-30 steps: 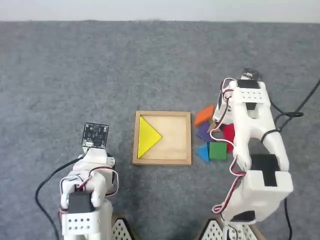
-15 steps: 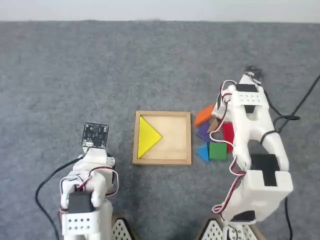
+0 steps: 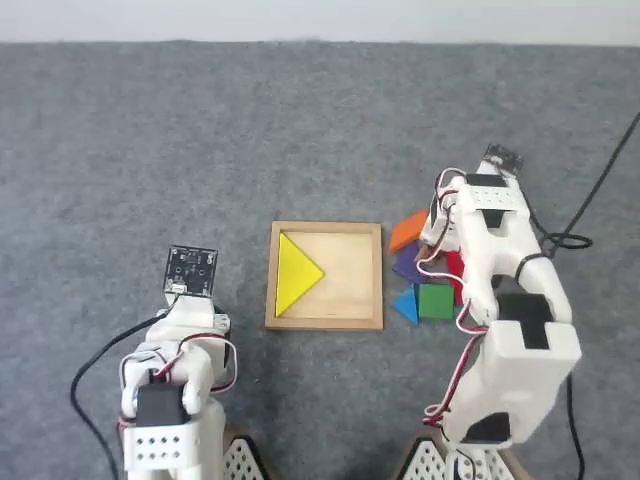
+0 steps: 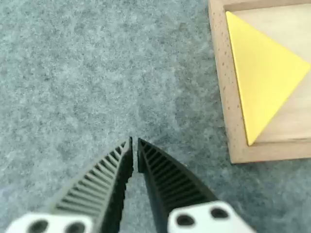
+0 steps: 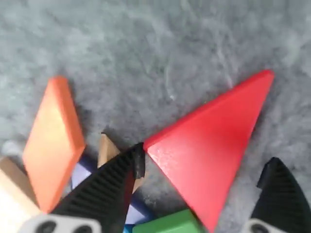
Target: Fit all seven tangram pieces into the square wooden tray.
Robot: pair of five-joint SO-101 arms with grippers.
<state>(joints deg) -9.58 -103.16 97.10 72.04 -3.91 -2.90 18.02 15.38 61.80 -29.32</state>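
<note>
One piece down, six to go. The yellow triangle [image 3: 295, 272] is lying in the wooden tray [image 3: 325, 325] with its long edge along the wall farthest from the loose pieces, and the rest of the floor is showing bare wood.

The remaining pieces are sitting bunched on the table just beside the tray's other side: the orange piece [image 3: 407, 230], purple piece [image 3: 408, 263], blue triangle [image 3: 406, 304], green square [image 3: 435, 301] and red triangle [image 5: 209, 145], plus a small tan piece [image 5: 108, 150].

My right fingers [image 5: 131, 162] are spread wide either side of the red triangle, gripping nothing yet. One tip is sitting right at its corner, against the tan piece, so I'm judging that crowding to be the snag.

My left fingers [image 4: 127, 154] are hanging all but closed and empty over bare table, near the tray's corner.
</note>
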